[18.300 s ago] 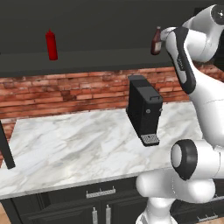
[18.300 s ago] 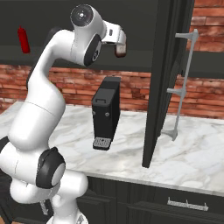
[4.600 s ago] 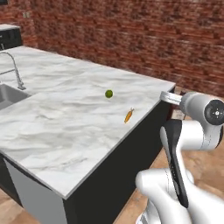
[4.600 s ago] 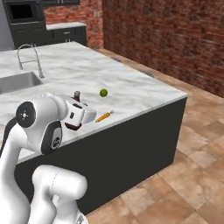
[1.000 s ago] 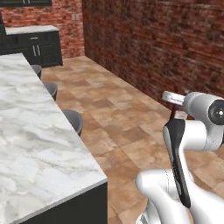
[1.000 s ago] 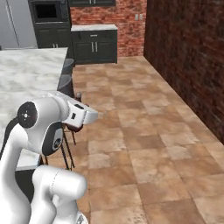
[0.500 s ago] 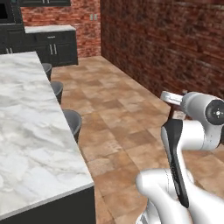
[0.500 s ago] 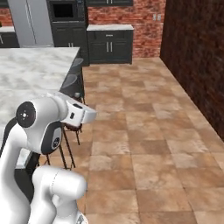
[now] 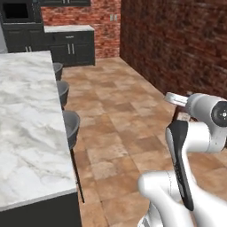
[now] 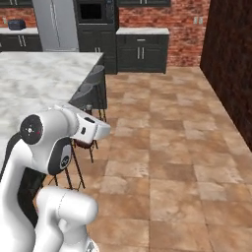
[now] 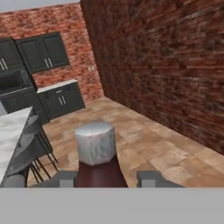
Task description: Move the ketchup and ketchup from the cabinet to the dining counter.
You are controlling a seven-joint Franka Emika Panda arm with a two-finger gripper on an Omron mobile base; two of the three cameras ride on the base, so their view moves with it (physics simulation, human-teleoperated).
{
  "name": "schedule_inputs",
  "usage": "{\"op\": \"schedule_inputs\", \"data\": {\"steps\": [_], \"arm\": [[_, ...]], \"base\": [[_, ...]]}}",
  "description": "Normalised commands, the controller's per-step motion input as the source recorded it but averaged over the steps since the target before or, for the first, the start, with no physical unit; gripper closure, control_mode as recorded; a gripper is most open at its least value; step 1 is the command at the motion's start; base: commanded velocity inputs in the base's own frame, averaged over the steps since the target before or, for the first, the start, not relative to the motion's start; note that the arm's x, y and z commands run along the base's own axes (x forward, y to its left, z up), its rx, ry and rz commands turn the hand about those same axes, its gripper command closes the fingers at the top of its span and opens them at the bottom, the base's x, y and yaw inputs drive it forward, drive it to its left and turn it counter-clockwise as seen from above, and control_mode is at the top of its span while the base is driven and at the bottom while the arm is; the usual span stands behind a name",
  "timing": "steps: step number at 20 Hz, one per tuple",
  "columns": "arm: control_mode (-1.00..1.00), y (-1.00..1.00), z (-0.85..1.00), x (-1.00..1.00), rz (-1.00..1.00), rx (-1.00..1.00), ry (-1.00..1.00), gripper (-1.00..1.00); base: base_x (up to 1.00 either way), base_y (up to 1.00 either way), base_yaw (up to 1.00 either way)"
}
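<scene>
In the hand view a dark maroon ketchup bottle (image 11: 103, 173) with a silver cap stands upright between my two dark fingertips (image 11: 151, 177). My gripper (image 11: 107, 178) is shut on the bottle's body. The arm is folded close to the base, and the white hand (image 10: 92, 129) points out over the floor. The dining counter (image 9: 26, 111), a large veined marble top, lies to my left, with its corner near the base (image 10: 39, 78). The cabinet is out of view.
Grey stools (image 9: 71, 122) (image 10: 91, 93) stand along the counter's side. A dark brick wall (image 9: 177, 44) (image 11: 166, 65) runs on the right. Black cabinets with short handles (image 10: 142, 49), a fridge (image 10: 54, 24) and an oven line the far wall. Tiled floor (image 9: 115, 115) stretches ahead.
The whole picture has shifted because the base is moving: the counter's far end and the far kitchen wall slide right. The arm keeps its pose and the bottle stays gripped.
</scene>
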Motion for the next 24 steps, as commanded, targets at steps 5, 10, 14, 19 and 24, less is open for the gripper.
{"op": "schedule_inputs", "data": {"steps": [5,10,14,19,24], "arm": [[1.00,0.00,0.00,0.00,0.00,0.00,0.00,1.00],[1.00,0.00,0.00,0.00,0.00,0.00,0.00,1.00],[1.00,0.00,0.00,0.00,0.00,0.00,0.00,1.00],[1.00,0.00,0.00,0.00,0.00,0.00,0.00,1.00],[1.00,0.00,0.00,0.00,0.00,0.00,0.00,1.00]], "base": [[0.38,-0.22,0.43],[0.48,-0.26,0.31],[0.56,-0.29,0.22],[0.59,-0.31,0.18],[0.59,-0.24,0.30]]}}
